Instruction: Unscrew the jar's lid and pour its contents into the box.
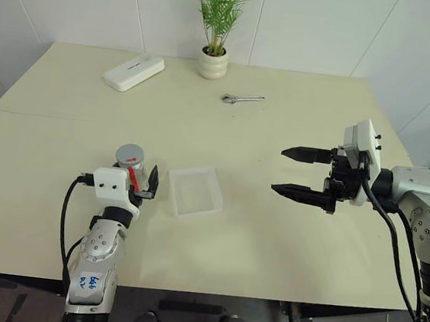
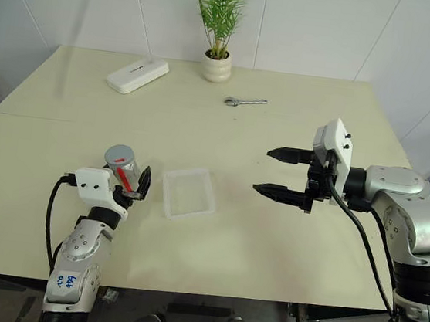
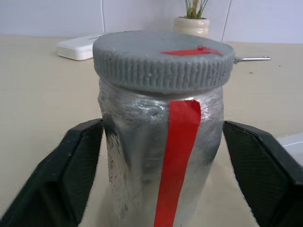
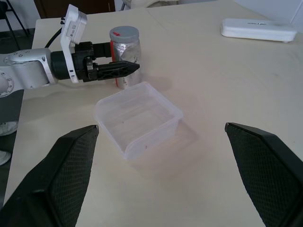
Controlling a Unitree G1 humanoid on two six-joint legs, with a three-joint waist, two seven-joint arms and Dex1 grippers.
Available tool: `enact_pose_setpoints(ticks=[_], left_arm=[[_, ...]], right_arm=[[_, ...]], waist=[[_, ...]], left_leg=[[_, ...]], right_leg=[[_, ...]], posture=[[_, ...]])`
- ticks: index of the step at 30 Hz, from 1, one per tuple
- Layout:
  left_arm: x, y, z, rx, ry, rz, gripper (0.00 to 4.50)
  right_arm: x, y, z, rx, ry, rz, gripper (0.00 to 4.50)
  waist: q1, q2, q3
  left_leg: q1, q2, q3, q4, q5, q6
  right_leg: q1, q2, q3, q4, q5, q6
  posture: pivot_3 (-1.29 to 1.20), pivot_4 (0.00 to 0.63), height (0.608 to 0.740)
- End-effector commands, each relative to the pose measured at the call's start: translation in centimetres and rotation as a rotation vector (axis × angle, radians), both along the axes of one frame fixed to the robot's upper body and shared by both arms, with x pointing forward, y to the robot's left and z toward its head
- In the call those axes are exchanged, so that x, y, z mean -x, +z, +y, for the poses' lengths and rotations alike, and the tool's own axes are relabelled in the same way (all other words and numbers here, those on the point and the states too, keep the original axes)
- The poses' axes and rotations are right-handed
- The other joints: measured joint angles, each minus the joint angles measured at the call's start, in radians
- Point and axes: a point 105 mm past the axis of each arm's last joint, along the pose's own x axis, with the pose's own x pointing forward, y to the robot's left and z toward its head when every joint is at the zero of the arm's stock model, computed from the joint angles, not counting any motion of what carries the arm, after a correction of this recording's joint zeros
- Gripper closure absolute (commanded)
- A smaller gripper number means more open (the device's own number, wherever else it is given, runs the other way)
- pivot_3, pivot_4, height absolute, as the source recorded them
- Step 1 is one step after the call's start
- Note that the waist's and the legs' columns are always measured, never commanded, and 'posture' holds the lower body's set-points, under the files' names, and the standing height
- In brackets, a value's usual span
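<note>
Jar (image 1: 134,169) stood upright on the bench (image 1: 268,237), long axis vertical, near the front left, its grey lid (image 3: 163,60) on top and its red stripe running straight down the side that faced the left wrist camera. Left claw (image 3: 161,156) flanked the jar, one finger (image 3: 78,165) on each side with no gap visible, clamped. The clear box (image 1: 194,190) sat just beside the jar. Right claw (image 1: 298,171) hung open above the bench, well apart, pointing toward the box.
</note>
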Motion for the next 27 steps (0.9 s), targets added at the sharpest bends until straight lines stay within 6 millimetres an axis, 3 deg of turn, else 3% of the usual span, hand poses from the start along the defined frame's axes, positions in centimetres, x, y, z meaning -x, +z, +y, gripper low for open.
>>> enact_pose_setpoints(ticks=[1, 5, 15, 22, 27], left_arm=[[0.0, 1.2, 0.1, -0.006, 0.001, -0.054, 1.57], [0.0, 1.4, -0.1, -0.005, -0.017, -0.06, 2.54], [0.3, 2.6, -0.1, -0.072, -0.163, -0.104, 2.54], [1.2, 5.1, -1.1, -0.179, -0.549, -0.132, 2.54], [1.5, 6.8, -1.7, -0.138, -0.8, -0.131, 2.54]], right_arm=[[0.6, 1.1, -0.2, -0.001, 0.002, -0.054, 0.0], [0.6, 1.1, -0.2, -0.002, -0.003, -0.057, 0.0], [1.1, 1.3, 0.1, -0.013, -0.023, -0.079, 0.0], [1.3, 2.0, 0.9, -0.064, -0.095, -0.129, 0.0], [1.6, 3.0, 2.1, -0.131, -0.159, -0.169, 0.0]], waist=[[0.0, 0.0, 0.0], [0.001, 0.0, 0.0], [0.0, 0.0, 0.0], [-0.001, 0.0, 0.0], [-0.005, 0.0, 0.0]], left_leg=[[0.0, 0.0, 0.0, 0.0, 0.0, 0.0], [0.0, 0.0, 0.0, 0.0, 0.0, 0.0], [0.0, 0.0, 0.0, 0.0, 0.0, 0.0], [0.0, 0.0, 0.0, 0.0, 0.0, 0.0], [-0.001, 0.0, 0.0, -0.001, 0.0, 0.0]], right_leg=[[0.0, 0.0, 0.0, 0.0, 0.0, 0.0], [0.0, 0.0, 0.0, 0.0, 0.0, 0.0], [0.0, 0.0, 0.0, 0.0, 0.0, 0.0], [0.0, 0.0, 0.0, 0.0, 0.0, 0.0], [-0.001, 0.0, -0.001, 0.0, 0.0, -0.001]], posture=[[0.0, 0.15, 0.74], [0.0, 0.15, 0.74], [0.0, 0.15, 0.74], [0.0, 0.15, 0.74], [0.0, 0.15, 0.74]])
